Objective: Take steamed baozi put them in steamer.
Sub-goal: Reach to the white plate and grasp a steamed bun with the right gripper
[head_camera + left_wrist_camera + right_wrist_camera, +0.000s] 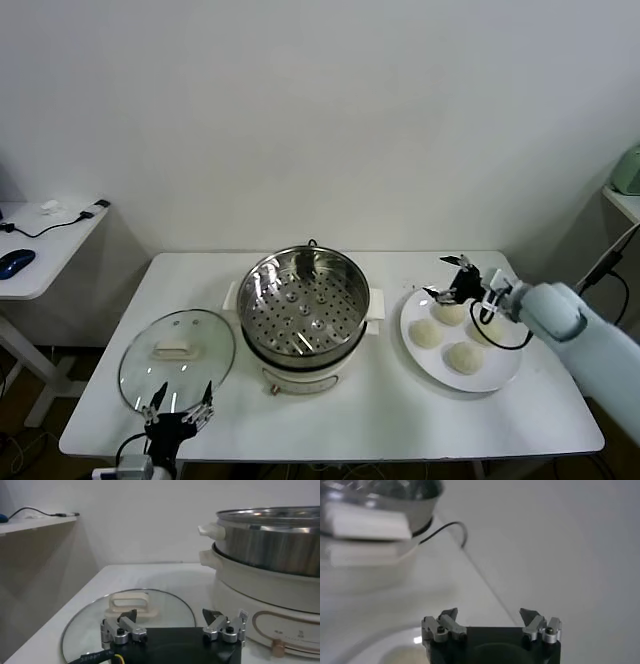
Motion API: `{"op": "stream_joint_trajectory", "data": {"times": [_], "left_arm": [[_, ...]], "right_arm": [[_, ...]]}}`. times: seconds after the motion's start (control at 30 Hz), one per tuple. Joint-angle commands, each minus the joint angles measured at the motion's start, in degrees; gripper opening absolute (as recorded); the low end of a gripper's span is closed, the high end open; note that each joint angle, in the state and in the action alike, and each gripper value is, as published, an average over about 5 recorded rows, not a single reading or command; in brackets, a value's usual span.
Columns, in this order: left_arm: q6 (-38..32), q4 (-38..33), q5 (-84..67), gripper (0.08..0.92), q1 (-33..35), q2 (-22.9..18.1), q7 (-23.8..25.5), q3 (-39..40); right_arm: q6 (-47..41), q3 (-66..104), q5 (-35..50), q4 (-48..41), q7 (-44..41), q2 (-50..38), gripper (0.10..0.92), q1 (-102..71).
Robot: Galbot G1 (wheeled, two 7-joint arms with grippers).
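Right gripper (458,284): fingers spread, empty, hovering over the plate (505,381) above the far baozi (449,313). Four baozi lie on the plate — none in the steamer (304,303), which stands open at desk (400,420) centre. Risk: a crooked descent could squash the soft dough or push one bun against its neighbours. Left gripper (178,410): fingers spread, parked beside the glass lid (176,357).

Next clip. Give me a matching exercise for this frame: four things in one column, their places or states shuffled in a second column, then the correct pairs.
Things
1. steamed baozi
2. steamer
3. glass lid
4. right gripper

Places or states
A. flat on the table, handle up, on the robot's left
B. open, above the plate's far edge
C. tray bare, uncovered
D. four on the white plate

Pairs: 1-D, 2-C, 3-A, 4-B
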Motion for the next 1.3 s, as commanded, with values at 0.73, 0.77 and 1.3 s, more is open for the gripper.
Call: {"op": "stream_joint_trajectory", "data": {"times": [0.73,0.77,1.3], "left_arm": [[-1.53,2.73,-0.03,0.823,-0.53,0.08,0.07,-0.51],[-1.60,2.85,0.02,0.823,-0.51,0.10,0.07,-0.48],[-1.53,3.59,0.71,0.823,-0.85,0.01,0.04,0.36]], "right_arm": [[6.94,-41.78,-2.66,-39.41,-22.42,23.80,0.823,26.11],[6.84,-41.10,-2.99,-40.21,-22.05,24.36,0.823,25.37],[4.50,-34.66,-6.48,-44.92,-18.63,27.74,0.811,19.70]]}}
